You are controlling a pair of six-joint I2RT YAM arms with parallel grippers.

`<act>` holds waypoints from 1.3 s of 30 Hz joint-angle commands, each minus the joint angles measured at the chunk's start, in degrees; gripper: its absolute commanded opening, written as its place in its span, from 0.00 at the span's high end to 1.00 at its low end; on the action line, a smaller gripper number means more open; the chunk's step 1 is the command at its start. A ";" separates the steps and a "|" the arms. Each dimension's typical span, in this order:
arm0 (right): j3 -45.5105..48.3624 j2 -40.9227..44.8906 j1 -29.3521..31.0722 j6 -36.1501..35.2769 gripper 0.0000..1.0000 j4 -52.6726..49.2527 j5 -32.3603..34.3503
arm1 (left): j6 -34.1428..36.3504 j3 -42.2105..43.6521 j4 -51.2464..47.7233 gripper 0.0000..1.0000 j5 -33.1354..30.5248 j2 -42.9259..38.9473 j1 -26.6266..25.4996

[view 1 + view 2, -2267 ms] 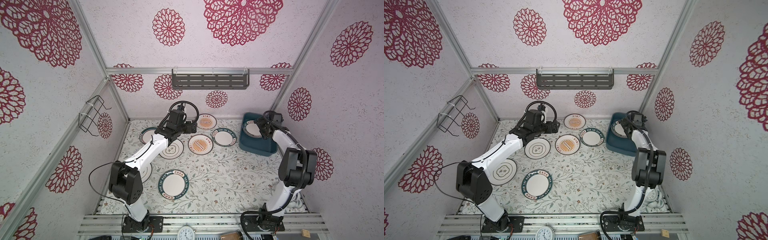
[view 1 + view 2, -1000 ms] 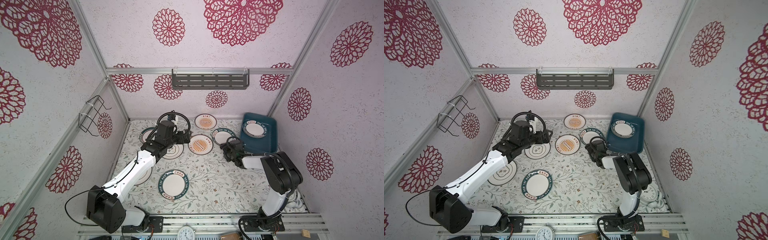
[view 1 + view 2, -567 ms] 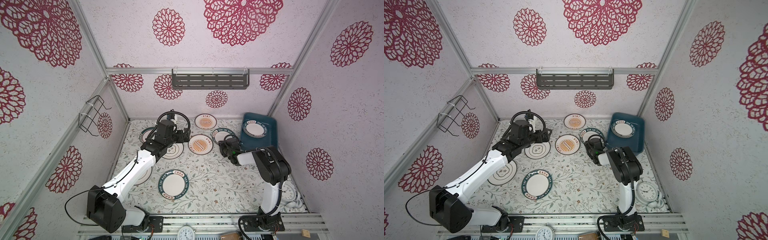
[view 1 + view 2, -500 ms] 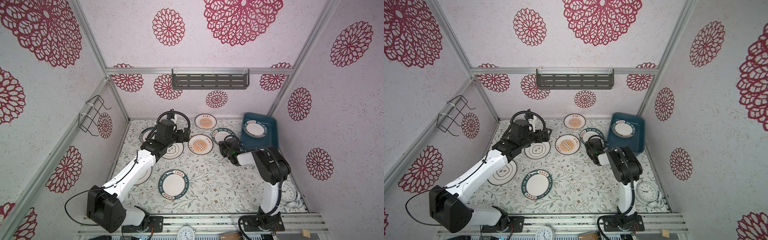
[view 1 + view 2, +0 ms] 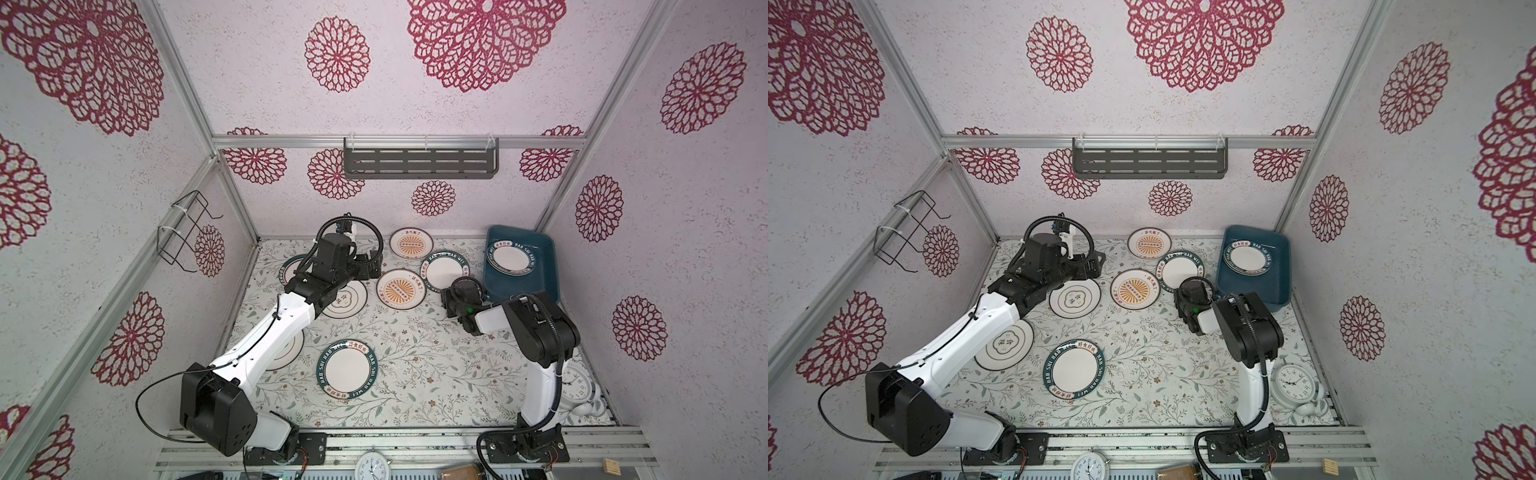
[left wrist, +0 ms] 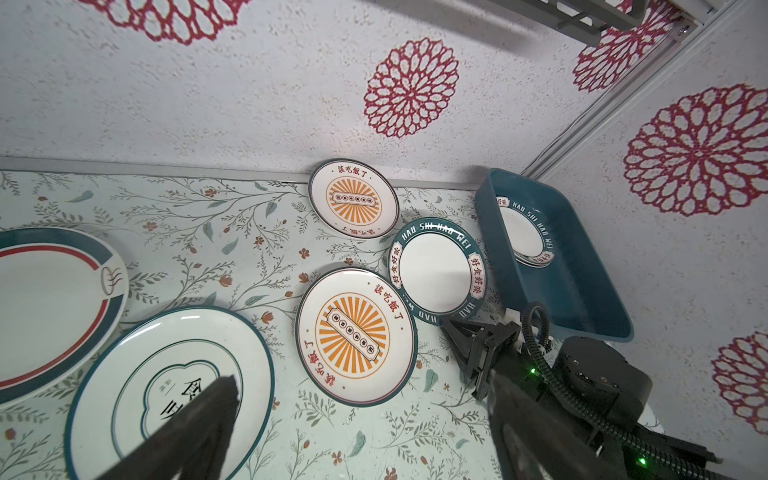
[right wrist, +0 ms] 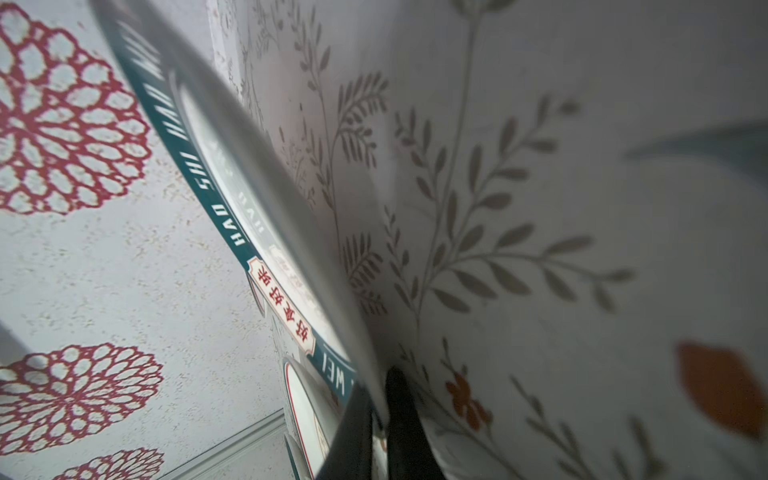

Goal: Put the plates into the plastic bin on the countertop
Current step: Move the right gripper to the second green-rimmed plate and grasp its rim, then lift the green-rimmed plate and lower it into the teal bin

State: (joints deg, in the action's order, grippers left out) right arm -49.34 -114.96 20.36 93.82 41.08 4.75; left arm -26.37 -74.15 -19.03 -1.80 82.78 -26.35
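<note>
Beside the bin (image 5: 524, 289), at the far right of the table (image 5: 415, 353), our right end effector (image 7: 376, 415) is clamped on the near rim of the green-lettered plate (image 5: 444, 271). The right wrist view shows one finger above the rim and one beneath it. This plate sits just next to the bin wall. Its edge meets the sunburst plate (image 5: 400, 289), though we cannot tell whether the two merely touch or overlap. We judge the step in hand to be the lift. A pinch on a thin glazed rim can slip, so we should raise the held edge first, slowly, and let the plate tip up off its neighbour rather than drag across it. Once it hangs free we carry it over the near wall with room to spare, level it, and lower it onto the plate already in the bin (image 5: 510, 259) before letting go. A drop could chip both. Our left end effector (image 5: 372, 266) is spread wide with nothing in it, above the clover plate (image 5: 345, 297). It is best kept on that side, away from the right arm's path.
</note>
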 commanded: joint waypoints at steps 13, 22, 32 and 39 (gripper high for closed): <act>3.63 6.28 -0.50 1.51 1.00 8.59 1.83 | 0.89 0.85 -1.19 0.03 2.12 -1.82 0.05; 7.10 16.37 -0.16 1.04 1.00 4.15 -1.59 | 0.21 2.21 -0.78 0.03 5.98 -3.31 -0.29; 7.70 27.72 3.23 -2.83 1.00 -10.26 -8.17 | -0.77 3.88 0.45 0.03 7.33 -3.94 -1.68; 4.64 33.45 3.55 -6.85 1.00 -18.60 -7.33 | -1.02 3.08 2.66 0.03 9.59 -1.76 -2.31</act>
State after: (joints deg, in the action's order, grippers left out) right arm -41.80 -84.07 24.14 90.45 24.91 -2.85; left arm -27.44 -70.54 -18.68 6.00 80.27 -28.25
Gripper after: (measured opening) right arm 0.062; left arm 0.971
